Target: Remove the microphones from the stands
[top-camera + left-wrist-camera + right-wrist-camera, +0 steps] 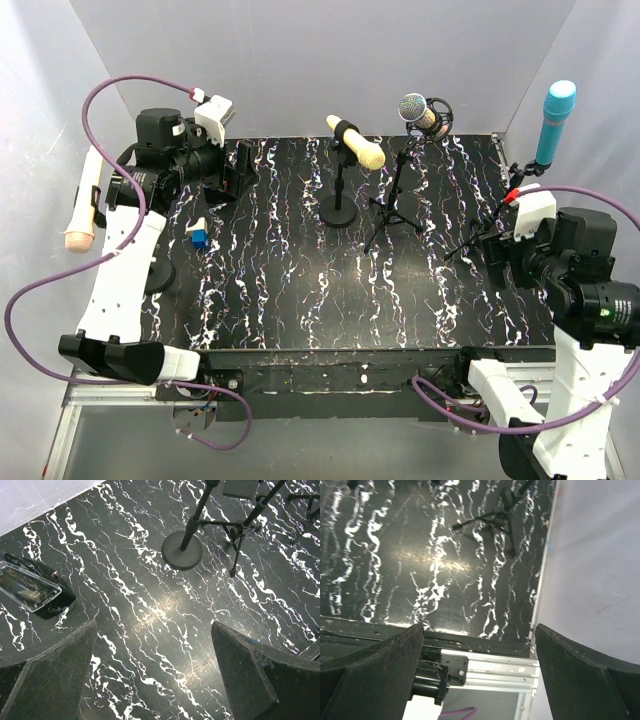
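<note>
While left claw (155, 652) and right claw (477, 647) both gape empty, I'd grip the cream microphone (357, 143) mid-body (left is nearer), pulling it off its stand (338, 212).

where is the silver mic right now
Top view: the silver mic sits on its tripod at the back of the table, right of centre, between the yellow mic and the blue mic.

Top external: fixed high behind the arm bases, looking down over the black, white-veined marble-patterned tabletop (290, 300). Left wrist: close above it, angled down toward the black round-based pole stand (182, 550), shared with the top view. Right wrist: close, looking down on the tabletop's near right edge, silver aluminium frame rail (490, 672) and white side wall (595, 555).
</note>
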